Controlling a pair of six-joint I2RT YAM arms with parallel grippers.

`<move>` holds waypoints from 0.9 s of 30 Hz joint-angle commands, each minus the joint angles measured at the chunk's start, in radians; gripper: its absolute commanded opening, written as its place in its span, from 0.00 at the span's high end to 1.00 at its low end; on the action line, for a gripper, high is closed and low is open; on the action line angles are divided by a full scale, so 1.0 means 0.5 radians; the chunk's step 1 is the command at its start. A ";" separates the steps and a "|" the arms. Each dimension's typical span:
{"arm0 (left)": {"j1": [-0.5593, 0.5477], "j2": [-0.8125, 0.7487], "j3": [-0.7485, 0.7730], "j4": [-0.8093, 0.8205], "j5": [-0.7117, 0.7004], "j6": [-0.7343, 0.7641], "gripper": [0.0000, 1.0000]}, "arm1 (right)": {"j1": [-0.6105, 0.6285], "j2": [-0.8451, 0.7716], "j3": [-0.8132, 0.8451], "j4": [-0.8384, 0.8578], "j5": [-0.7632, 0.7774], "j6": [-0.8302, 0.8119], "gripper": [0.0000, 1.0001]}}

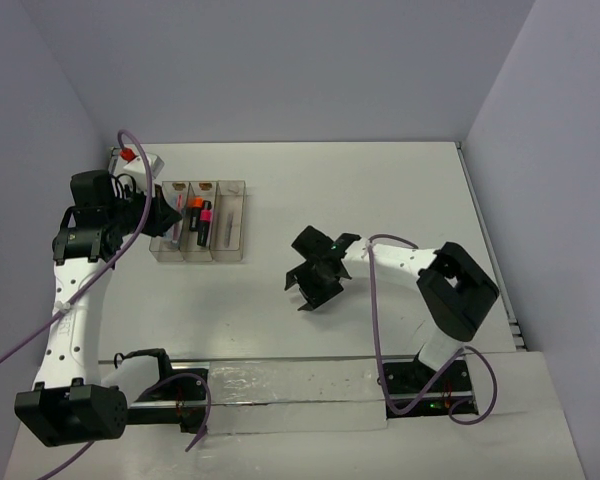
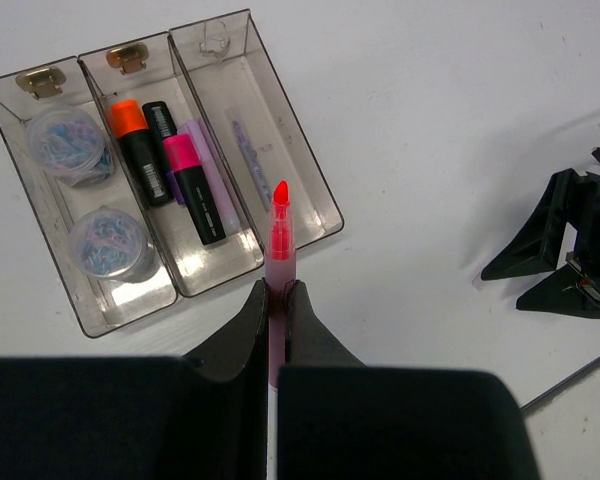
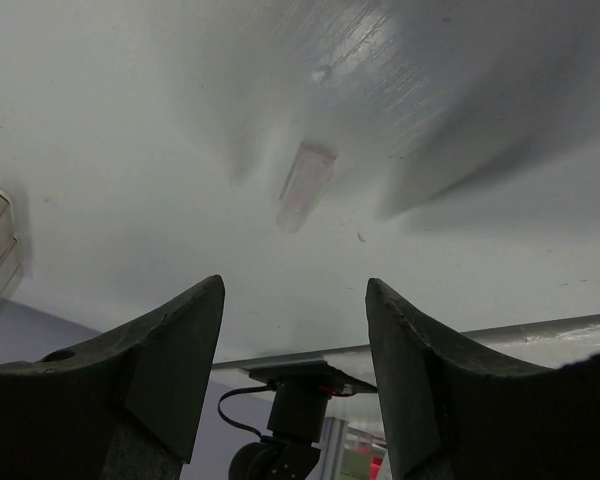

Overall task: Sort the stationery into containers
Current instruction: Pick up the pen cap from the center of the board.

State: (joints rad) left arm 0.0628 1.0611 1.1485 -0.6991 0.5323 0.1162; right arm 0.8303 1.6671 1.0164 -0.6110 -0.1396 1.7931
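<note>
Within left end effector point(image 2: 277, 292) — pink pen point(image 2: 280, 228), clamped, tip protruding.

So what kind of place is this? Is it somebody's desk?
Probably a robot lab's test booth, not a home desk. The left arm and right arm stand on a bare white table, plain walls box it in, and purple cables loop around.

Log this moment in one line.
left tool: shut on pink pen, near tray | right tool: open, empty | pale pink bar: on table
</note>
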 commanded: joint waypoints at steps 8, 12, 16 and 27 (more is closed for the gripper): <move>0.019 -0.042 -0.013 0.064 0.060 0.026 1.00 | -0.059 0.221 0.136 -0.161 0.043 0.053 0.39; 0.019 -0.038 -0.016 0.064 0.062 0.028 1.00 | -0.090 0.257 0.129 -0.136 0.103 0.065 0.50; 0.019 -0.035 -0.013 0.057 0.055 0.032 1.00 | -0.088 0.318 0.118 -0.134 0.142 0.060 0.70; 0.022 -0.027 -0.008 0.045 0.094 0.033 1.00 | -0.071 0.147 0.087 -0.047 0.535 -0.150 1.00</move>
State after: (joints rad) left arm 0.0630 1.0588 1.1389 -0.6991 0.5380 0.1169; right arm 0.7921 1.7780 1.0489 -0.6382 -0.0752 1.7928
